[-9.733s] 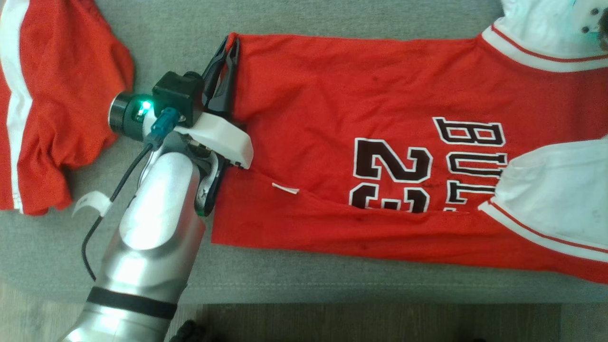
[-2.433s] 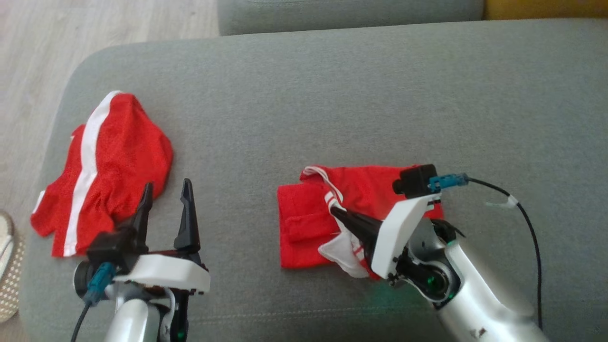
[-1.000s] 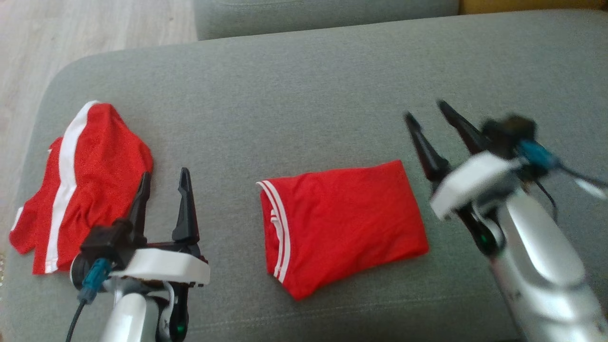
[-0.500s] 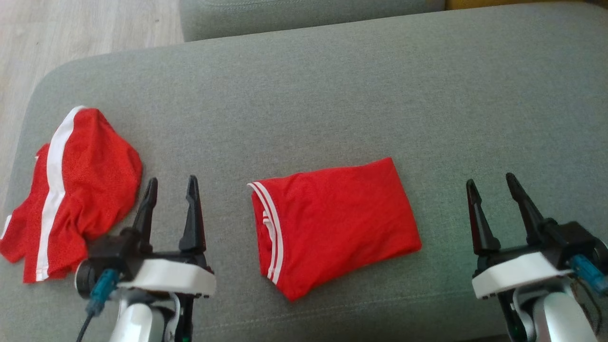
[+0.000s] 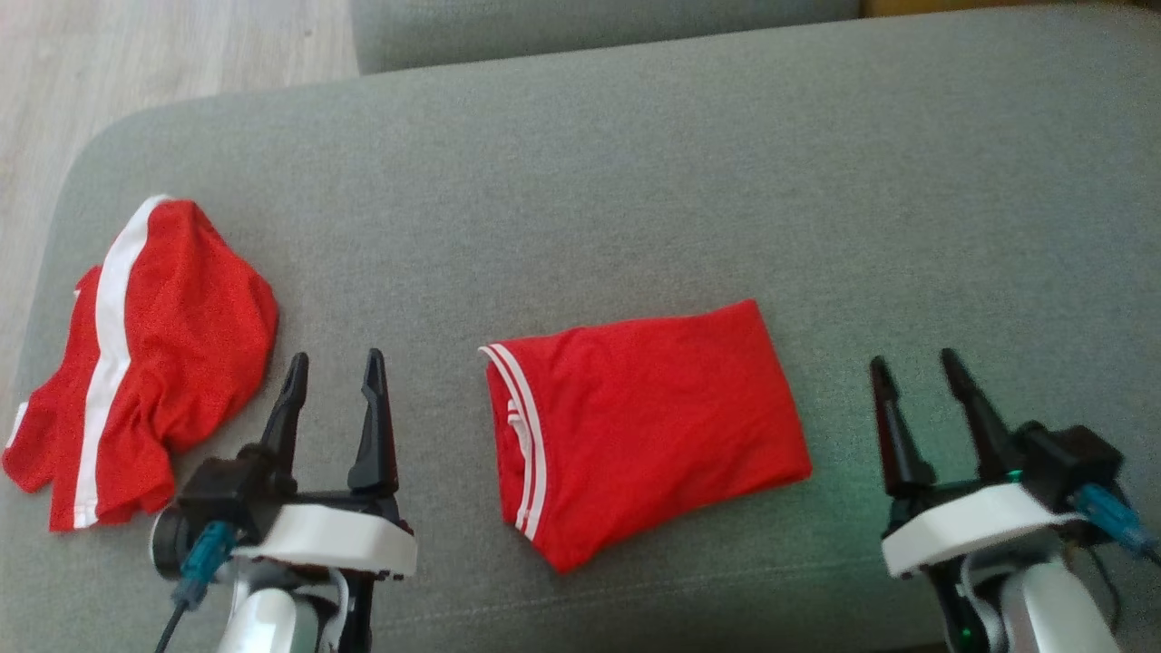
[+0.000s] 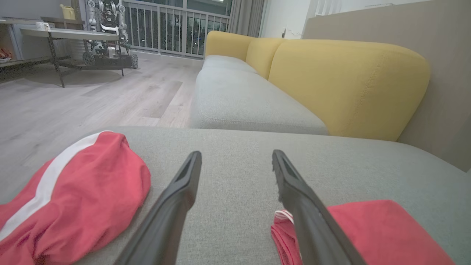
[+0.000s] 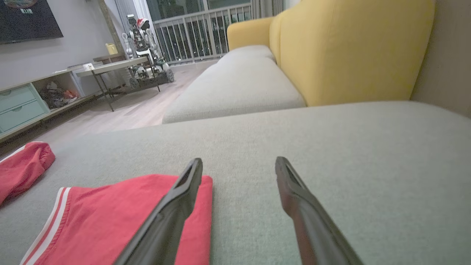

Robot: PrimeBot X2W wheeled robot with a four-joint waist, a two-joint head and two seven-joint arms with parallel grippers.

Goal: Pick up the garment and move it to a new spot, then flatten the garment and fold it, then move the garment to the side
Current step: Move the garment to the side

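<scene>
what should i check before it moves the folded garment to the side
1. Folded red garment lies as one compact bundle on the grey cushion: ok.
2. Left end effector open, holding nothing: ok.
3. Right end effector open, holding nothing: ok.
4. Both end effectors apart from the fabric: ok.
5. Room for a set-down: the crumpled striped garment takes the left side, bare cushion lies to the right: ok on the right.
6. Hidden lower layers neat enough to lift together: cannot tell.
</scene>
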